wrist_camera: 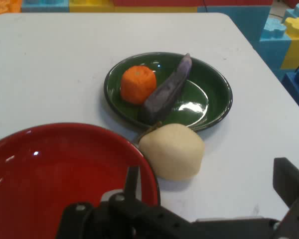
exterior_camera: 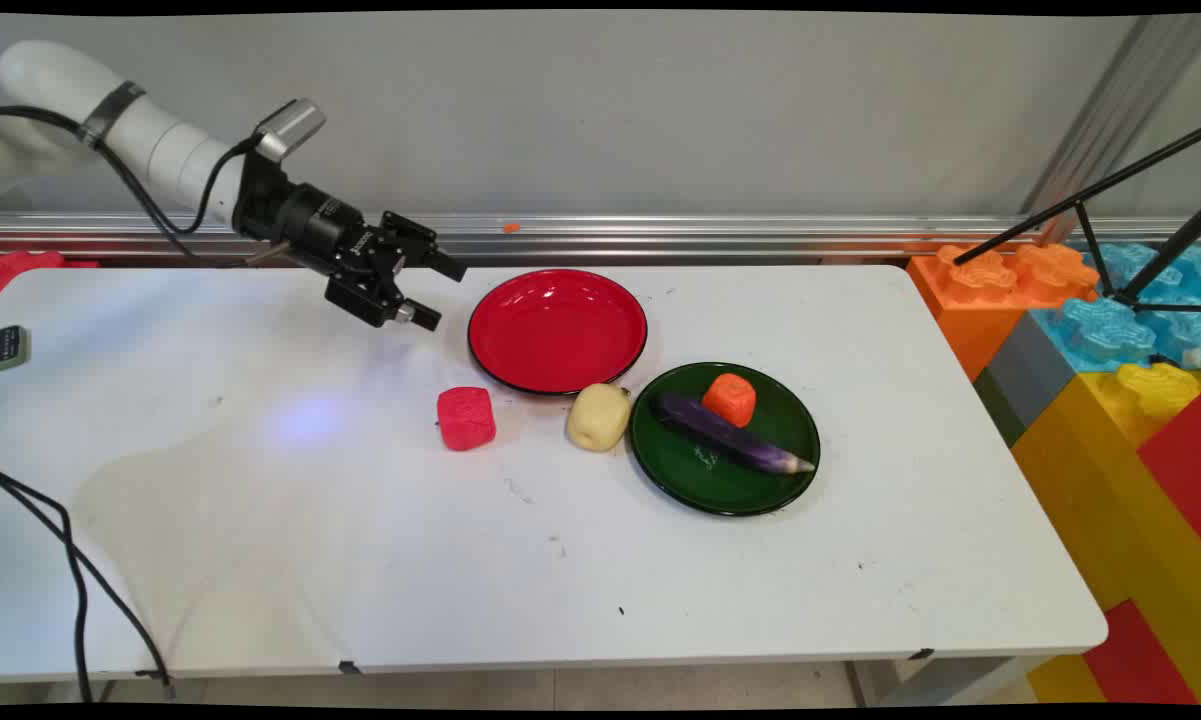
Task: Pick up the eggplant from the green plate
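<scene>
My gripper (exterior_camera: pixel 440 292) hangs open and empty above the table's back left, just left of an empty red plate (exterior_camera: pixel 557 330). Its fingers point toward the plate. In front of the plate a red cube-like toy (exterior_camera: pixel 466 418) and a pale yellow fruit (exterior_camera: pixel 598 416) lie on the table. To the right, a green plate (exterior_camera: pixel 700 480) holds an orange piece (exterior_camera: pixel 729 398) and a purple eggplant (exterior_camera: pixel 730 435). The hand view has the gripper (wrist_camera: pixel 209 184) open over the red plate (wrist_camera: pixel 55 174) edge, with the yellow fruit (wrist_camera: pixel 173 151), green plate (wrist_camera: pixel 209 84), orange piece (wrist_camera: pixel 138 84) and eggplant (wrist_camera: pixel 168 92) beyond.
Big coloured toy bricks (exterior_camera: pixel 1110 330) stand past the table's right edge, with a black tripod (exterior_camera: pixel 1110 200) over them. A metal rail (exterior_camera: pixel 660 235) runs along the back. Black cables (exterior_camera: pixel 70 580) hang at the front left, and a small device (exterior_camera: pixel 8 347) lies at the left edge.
</scene>
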{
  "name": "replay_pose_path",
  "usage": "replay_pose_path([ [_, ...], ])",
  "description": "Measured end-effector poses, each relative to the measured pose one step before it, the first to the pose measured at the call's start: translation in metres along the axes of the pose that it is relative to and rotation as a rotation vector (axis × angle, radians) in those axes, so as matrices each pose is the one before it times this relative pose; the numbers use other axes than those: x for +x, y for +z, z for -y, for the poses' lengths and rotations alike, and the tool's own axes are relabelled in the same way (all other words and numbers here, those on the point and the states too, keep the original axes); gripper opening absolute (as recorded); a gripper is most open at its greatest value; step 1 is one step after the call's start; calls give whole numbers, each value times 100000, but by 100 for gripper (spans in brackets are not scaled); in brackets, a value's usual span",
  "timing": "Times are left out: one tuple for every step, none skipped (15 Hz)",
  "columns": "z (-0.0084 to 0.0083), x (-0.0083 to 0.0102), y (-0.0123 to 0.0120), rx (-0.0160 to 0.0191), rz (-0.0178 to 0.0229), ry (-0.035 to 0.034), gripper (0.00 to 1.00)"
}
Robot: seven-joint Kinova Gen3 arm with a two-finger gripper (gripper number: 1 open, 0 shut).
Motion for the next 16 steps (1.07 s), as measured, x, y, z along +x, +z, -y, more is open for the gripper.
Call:
replay_pose_path([
  [70, 468, 293, -272, 329, 378, 100],
  [95, 559, 378, -380, 526, 301, 100],
  [77, 416, 308, -266, 470, 84, 100],
  [89, 489, 391, -412, 656, 29, 100],
  [85, 496, 418, -372, 711, -72, 100],
  [80, 421, 378, -371, 644, -106, 100],
  [64, 278, 268, -226, 426, -79, 100],
  [86, 407, 401, -388, 681, -141, 100],
  [83, 275, 298, -248, 497, -137, 100],
  [98, 316, 342, -300, 613, -179, 100],
  [108, 309, 372, -273, 687, -305, 100],
  [162, 428, 558, -470, 984, -435, 100],
  [176, 366, 536, -422, 881, -467, 100],
  [183, 388, 637, -327, 953, -716, 100],
  [175, 327, 550, -288, 771, -589, 100],
  [141, 230, 380, -152, 442, -386, 100],
])
